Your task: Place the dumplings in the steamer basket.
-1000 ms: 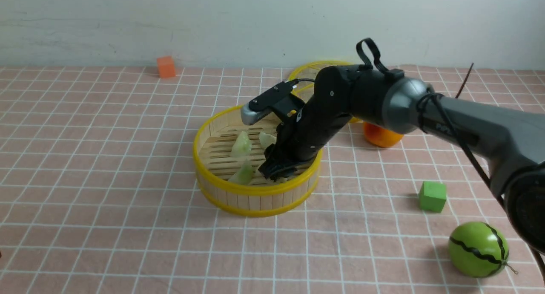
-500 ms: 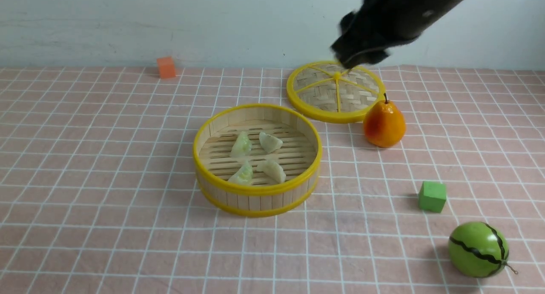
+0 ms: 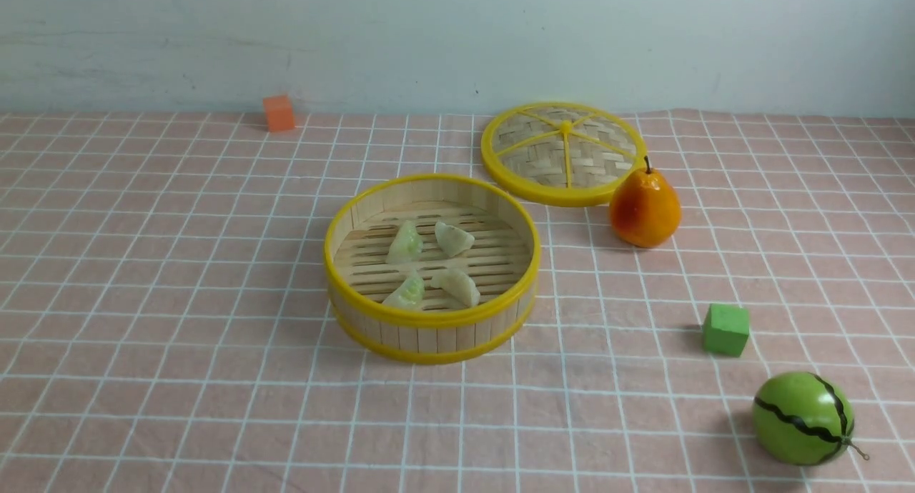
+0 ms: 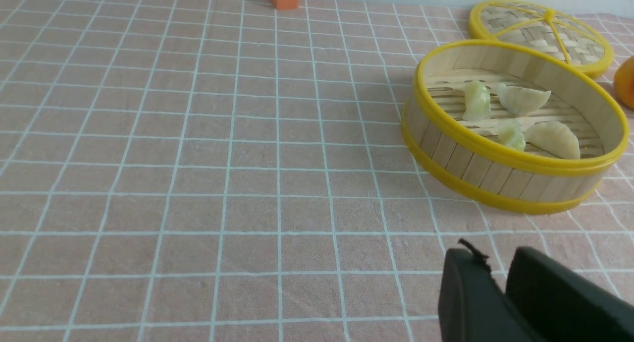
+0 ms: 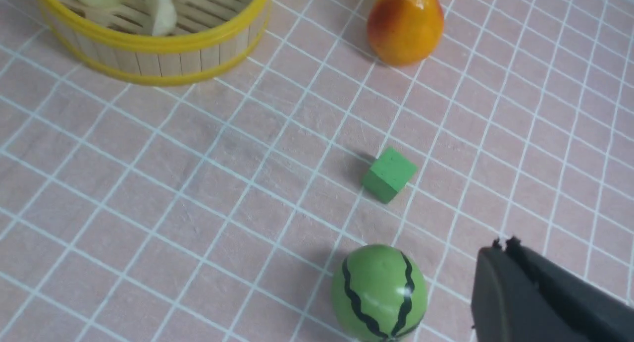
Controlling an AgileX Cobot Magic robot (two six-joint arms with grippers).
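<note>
The steamer basket (image 3: 429,320) stands mid-table with all four dumplings on its slatted floor: a pale green one (image 3: 405,244) and a cream-white one (image 3: 452,238) at the back, a pale green one (image 3: 407,293) and a cream-white one (image 3: 457,284) at the front. The left wrist view shows the basket (image 4: 495,151) and the dumplings (image 4: 524,99) too. Neither arm shows in the front view. My left gripper (image 4: 498,262) is slightly open and empty, above the cloth near the basket. My right gripper (image 5: 502,245) is shut and empty, beside the toy watermelon (image 5: 379,292).
The flat woven lid (image 3: 563,152) lies behind the basket on the right. A pear (image 3: 644,207) stands next to it. A green cube (image 3: 725,329) and the watermelon (image 3: 802,418) sit at the front right. An orange cube (image 3: 278,112) is at the back left.
My right arm has lifted out of the basket and left the front view. The front cream-white dumpling it hid now lies in the basket.
</note>
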